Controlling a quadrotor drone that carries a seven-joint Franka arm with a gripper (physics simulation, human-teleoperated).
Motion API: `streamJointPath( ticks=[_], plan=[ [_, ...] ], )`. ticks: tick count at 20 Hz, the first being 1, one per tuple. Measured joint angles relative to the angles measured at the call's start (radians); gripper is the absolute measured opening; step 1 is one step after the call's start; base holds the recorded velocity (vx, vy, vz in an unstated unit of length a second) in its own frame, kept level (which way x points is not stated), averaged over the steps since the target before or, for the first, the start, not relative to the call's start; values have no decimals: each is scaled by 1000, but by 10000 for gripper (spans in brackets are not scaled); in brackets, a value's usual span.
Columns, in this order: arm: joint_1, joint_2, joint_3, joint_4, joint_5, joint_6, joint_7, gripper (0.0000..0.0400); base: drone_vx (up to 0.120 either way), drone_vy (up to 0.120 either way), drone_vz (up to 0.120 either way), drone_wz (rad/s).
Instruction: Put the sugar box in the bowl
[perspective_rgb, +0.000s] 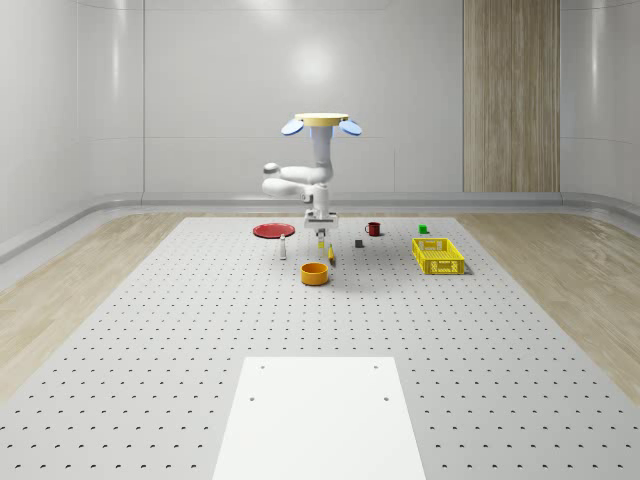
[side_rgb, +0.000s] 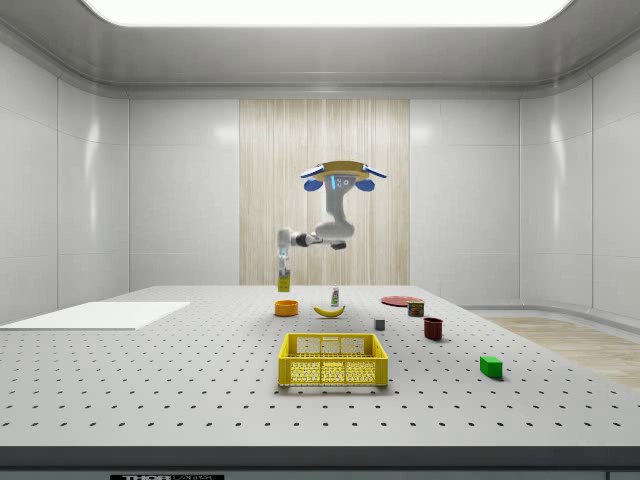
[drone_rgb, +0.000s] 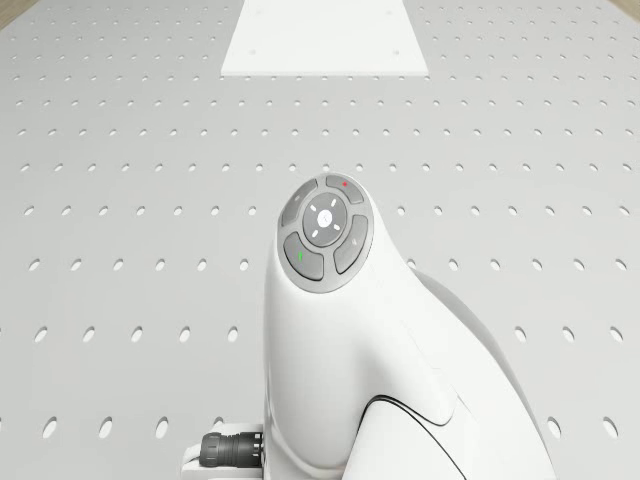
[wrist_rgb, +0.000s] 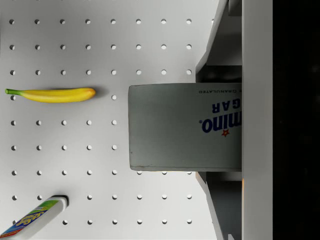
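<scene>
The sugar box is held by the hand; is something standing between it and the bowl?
Nothing visible does. The hand grips the sugar box in the air, almost directly above the orange bowl, with open space between them. The banana and the bottle stay to the side view's right. The drone hovers above the table.

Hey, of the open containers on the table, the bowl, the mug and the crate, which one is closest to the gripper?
The orange bowl: it sits just below the gripper holding the sugar box. The red mug and yellow crate stand farther off.

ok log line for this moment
drone: hovering over table | gripper: shut on sugar box, above orange bowl | box: not yet in bowl
</scene>
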Motion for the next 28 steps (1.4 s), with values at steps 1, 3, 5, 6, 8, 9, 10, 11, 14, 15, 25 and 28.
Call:
streamJointPath(
  ticks=[1, 3, 5, 6, 8, 9, 10, 11, 14, 15, 25, 28],
  plan=[
    [0, -1, 0, 0, 0, 1, 0, 165, 0, -120, 0, 0],
    [0, -2, 0, 0, 1, 2, 0, 165, 0, -120, 0, 0],
    [-1, -3, 0, 0, 1, 3, 1, 165, 0, -120, 0, 0],
    [-1, -4, 0, 0, 1, 3, 1, 165, 0, -120, 0, 0],
    [-1, -5, 1, 0, 2, 5, 1, 165, 0, -20, 0, 0],
    [-1, -5, 1, 0, 2, 5, 1, 165, 0, 0, 0, 0],
    [-2, -6, -2, 1, 0, 7, 1, 165, 0, 0, 0, 0],
    [-2, -7, -8, 2, -5, 9, 1, 165, 0, 0, 0, 0],
    [-6, -9, -38, 8, -34, 22, 1, 166, 0, 0, 0, 0],
    [-8, -10, -51, 11, -46, 28, 1, 166, 0, 0, 0, 0],
    [-32, -6, -191, 56, -177, 81, 0, 166, 0, 0, 0, 0],
    [-40, 0, -228, 71, -213, 95, 0, 166, 0, 0, 0, 0]
  ],
)
